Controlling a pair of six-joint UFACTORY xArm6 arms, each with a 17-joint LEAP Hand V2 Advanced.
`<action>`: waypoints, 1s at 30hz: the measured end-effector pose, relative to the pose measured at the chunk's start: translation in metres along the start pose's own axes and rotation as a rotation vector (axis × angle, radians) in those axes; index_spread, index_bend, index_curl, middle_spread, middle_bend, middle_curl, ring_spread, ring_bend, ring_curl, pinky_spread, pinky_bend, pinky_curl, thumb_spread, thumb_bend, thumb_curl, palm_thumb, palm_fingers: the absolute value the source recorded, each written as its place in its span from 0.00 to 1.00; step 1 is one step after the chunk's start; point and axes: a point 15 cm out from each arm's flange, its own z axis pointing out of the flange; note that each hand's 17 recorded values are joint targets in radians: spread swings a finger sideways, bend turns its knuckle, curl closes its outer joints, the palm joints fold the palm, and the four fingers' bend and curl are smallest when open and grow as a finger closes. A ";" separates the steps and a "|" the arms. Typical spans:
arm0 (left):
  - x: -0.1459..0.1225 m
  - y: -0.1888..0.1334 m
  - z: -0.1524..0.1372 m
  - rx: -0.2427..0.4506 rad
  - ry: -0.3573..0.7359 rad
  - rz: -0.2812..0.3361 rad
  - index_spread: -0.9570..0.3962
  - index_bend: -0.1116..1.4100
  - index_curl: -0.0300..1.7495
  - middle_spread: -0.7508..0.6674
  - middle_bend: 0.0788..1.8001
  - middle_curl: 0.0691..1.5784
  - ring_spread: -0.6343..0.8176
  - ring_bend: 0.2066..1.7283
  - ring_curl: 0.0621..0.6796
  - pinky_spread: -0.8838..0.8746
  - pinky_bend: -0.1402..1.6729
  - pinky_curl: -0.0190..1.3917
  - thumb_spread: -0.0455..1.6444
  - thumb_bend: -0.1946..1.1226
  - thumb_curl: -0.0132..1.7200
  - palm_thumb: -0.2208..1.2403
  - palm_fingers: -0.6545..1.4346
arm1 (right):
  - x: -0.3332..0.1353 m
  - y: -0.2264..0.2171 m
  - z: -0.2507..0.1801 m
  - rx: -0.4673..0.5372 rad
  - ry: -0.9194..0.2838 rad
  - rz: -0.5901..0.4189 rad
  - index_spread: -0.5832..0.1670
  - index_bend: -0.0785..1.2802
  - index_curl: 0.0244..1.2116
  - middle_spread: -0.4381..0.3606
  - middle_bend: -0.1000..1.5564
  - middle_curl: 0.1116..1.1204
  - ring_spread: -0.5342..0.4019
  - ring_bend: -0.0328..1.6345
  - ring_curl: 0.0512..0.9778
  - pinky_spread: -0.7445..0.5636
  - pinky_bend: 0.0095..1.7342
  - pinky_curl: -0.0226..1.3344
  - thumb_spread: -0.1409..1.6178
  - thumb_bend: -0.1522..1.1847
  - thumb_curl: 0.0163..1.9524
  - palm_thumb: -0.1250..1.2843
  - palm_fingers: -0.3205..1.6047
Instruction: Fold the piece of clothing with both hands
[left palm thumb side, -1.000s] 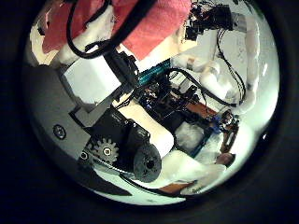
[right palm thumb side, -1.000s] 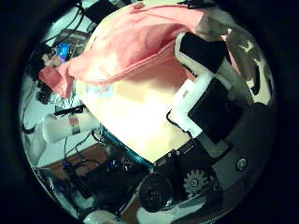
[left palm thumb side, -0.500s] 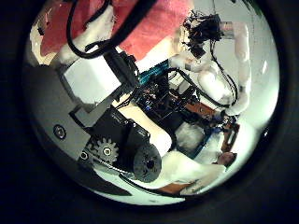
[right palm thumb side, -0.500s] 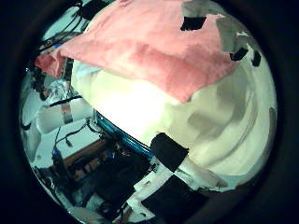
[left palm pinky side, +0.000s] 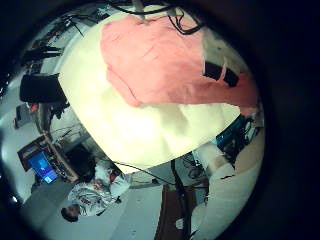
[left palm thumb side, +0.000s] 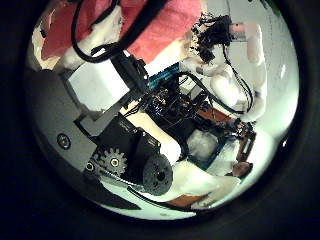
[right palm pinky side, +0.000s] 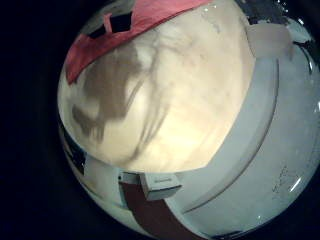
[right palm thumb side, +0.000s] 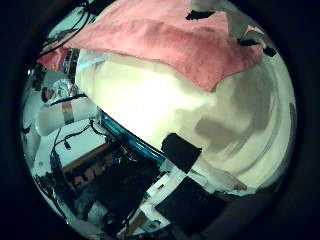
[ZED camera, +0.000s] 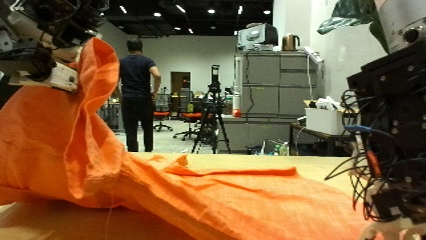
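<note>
The left hand (ZED camera: 53, 45) pinches one corner of the orange cloth (ZED camera: 200, 190) in its fingers and holds it up high, I think so it can fold over. The rest of the cloth lies on the desk (ZED camera: 40, 225). The right hand (ZED camera: 393, 140) hangs beside the cloth with loose fingers, holding nothing.

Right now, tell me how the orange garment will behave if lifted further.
Probably floppy: the orange garment drapes in soft folds from the left hand down to the table. Likely light for its size, since one raised edge holds it up.
</note>
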 end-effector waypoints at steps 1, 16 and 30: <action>0.001 0.000 0.000 0.001 0.004 0.000 0.18 0.20 0.54 0.15 0.57 0.31 0.01 0.36 0.61 0.04 0.44 0.35 0.66 0.13 0.18 0.66 0.85 | -0.001 0.000 0.001 -0.004 0.001 -0.011 0.36 0.30 0.47 0.45 0.43 0.54 0.36 0.52 0.47 0.45 0.25 0.46 0.65 0.09 0.16 0.44 0.33; 0.002 -0.001 0.003 -0.005 0.011 -0.003 0.18 0.20 0.54 0.15 0.57 0.31 0.01 0.36 0.61 0.04 0.44 0.35 0.66 0.13 0.18 0.66 0.85 | -0.010 -0.021 0.010 -0.024 0.017 -0.120 0.40 0.26 0.39 0.53 0.33 0.40 0.61 0.30 0.30 0.72 0.16 0.36 0.63 0.10 0.16 0.48 0.25; 0.002 0.000 0.000 0.000 0.008 -0.009 0.18 0.20 0.54 0.15 0.57 0.31 0.01 0.36 0.61 0.04 0.44 0.35 0.66 0.13 0.19 0.66 0.85 | 0.009 -0.032 0.023 -0.033 0.107 -0.100 0.43 0.20 0.34 0.52 0.28 0.33 0.58 0.28 0.26 0.71 0.10 0.29 0.61 0.09 0.16 0.49 0.35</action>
